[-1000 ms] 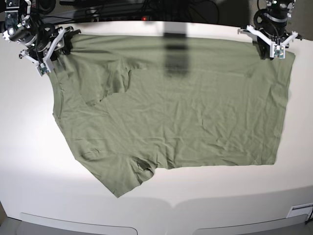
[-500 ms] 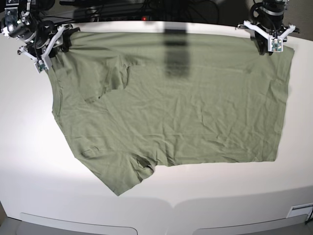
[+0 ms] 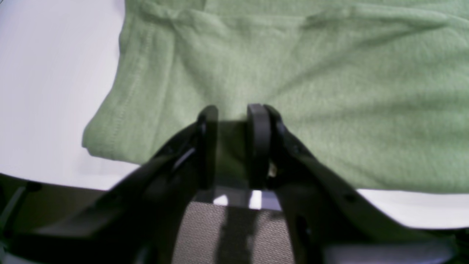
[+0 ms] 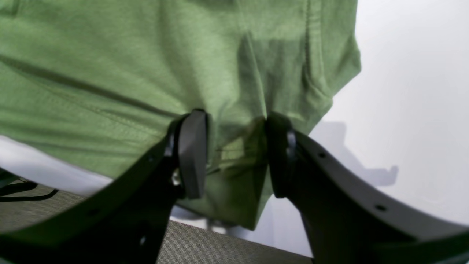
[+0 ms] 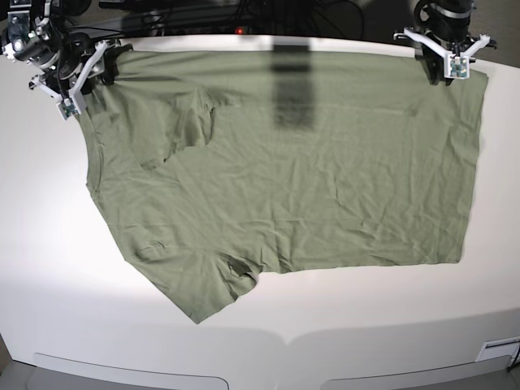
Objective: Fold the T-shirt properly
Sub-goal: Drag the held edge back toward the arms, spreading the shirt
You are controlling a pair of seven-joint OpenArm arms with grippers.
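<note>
T-shirt (image 5: 309,179) in both tools' grip

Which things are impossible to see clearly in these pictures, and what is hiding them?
- Base view: the far edge of the T-shirt under the left gripper and right gripper is covered by the grippers.
- Left wrist view: the cloth between the fingers lies in dark shadow; contact is unclear.
- The neck label shows in no view.
</note>
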